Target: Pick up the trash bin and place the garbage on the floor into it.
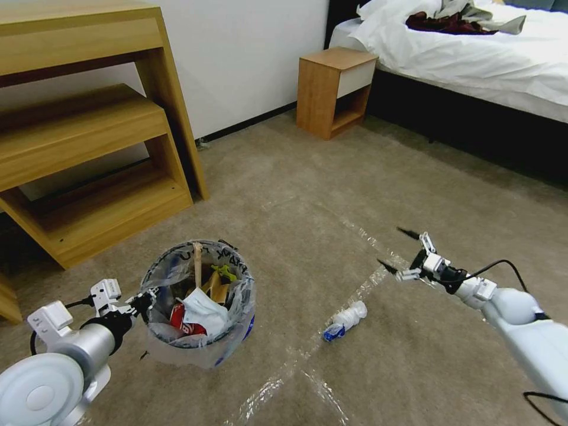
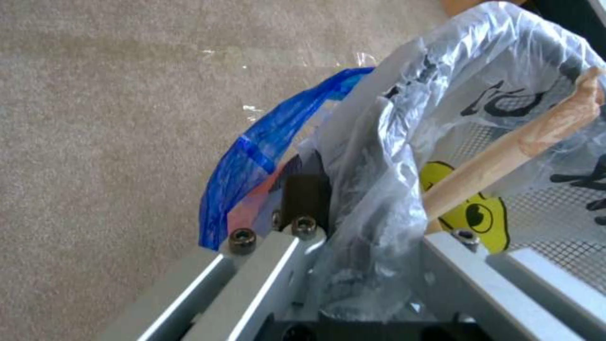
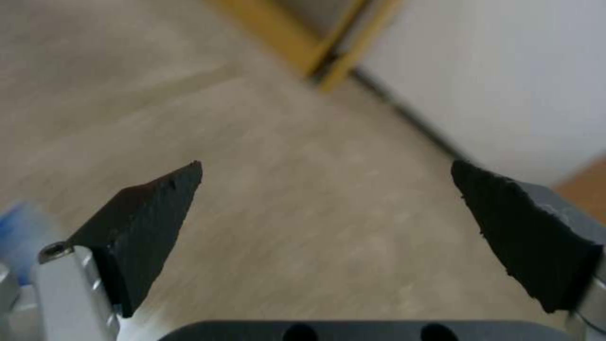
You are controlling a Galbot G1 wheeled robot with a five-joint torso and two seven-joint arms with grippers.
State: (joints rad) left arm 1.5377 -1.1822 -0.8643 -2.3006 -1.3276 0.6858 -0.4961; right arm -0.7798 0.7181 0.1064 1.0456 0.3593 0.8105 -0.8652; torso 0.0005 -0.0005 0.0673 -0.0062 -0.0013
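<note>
Left tool (image 1: 144,300) pinching trash bin (image 1: 198,349) rim

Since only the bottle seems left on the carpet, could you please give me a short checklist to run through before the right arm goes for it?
1. Left tool clamped on the rim of the trash bin: ok, the bag and rim sit between its fingers in the left wrist view.
2. Right tool open and empty: ok, its fingers are spread wide over bare carpet.
3. Bottle free to grab: ok, it lies alone on its side by a tape line.
4. Right tool lined up over the bottle: not ok, it hangs beyond and to the right of it.
5. Room in the bin: cannot tell; the wooden stick pokes above the rim and litter is piled high.
</note>
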